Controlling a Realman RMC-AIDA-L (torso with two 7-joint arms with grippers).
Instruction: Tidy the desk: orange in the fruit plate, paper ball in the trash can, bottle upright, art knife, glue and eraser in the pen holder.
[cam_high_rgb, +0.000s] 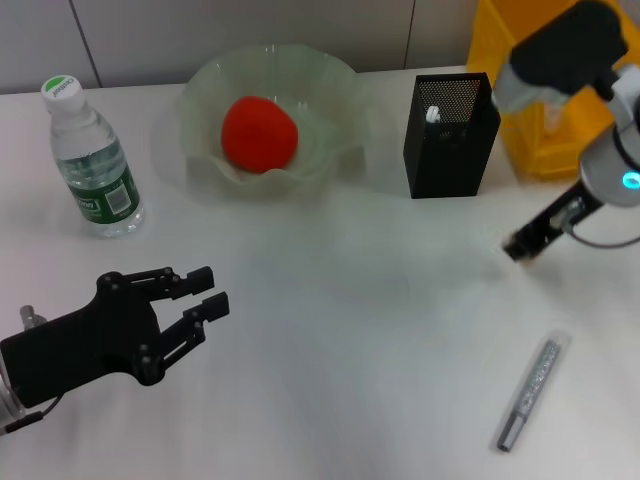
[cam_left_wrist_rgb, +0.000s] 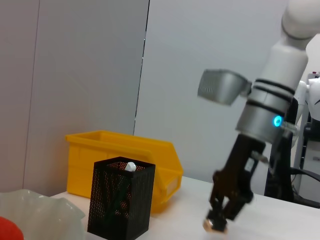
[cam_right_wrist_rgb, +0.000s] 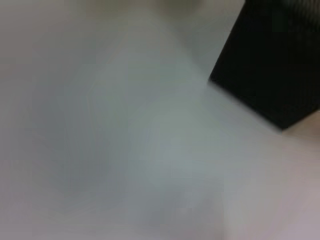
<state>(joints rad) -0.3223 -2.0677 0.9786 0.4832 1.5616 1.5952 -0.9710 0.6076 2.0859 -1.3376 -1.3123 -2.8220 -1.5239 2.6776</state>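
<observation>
The orange (cam_high_rgb: 259, 133) lies in the glass fruit plate (cam_high_rgb: 335, 80) at the back. The water bottle (cam_high_rgb: 92, 155) stands upright at the back left. The black mesh pen holder (cam_high_rgb: 450, 135) holds a white-tipped item (cam_high_rgb: 433, 113). The silver art knife (cam_high_rgb: 530, 392) lies on the table at the front right. My right gripper (cam_high_rgb: 522, 245) hangs just right of the pen holder, above the table. In the left wrist view the right gripper (cam_left_wrist_rgb: 216, 224) is shut on a small pale eraser (cam_left_wrist_rgb: 209, 226). My left gripper (cam_high_rgb: 210, 291) is open and empty at the front left. No paper ball shows.
A yellow bin (cam_high_rgb: 540, 110) stands behind and to the right of the pen holder, and shows in the left wrist view (cam_left_wrist_rgb: 100, 150). The right wrist view shows the white table (cam_right_wrist_rgb: 125, 150) and a corner of the pen holder (cam_right_wrist_rgb: 275, 65).
</observation>
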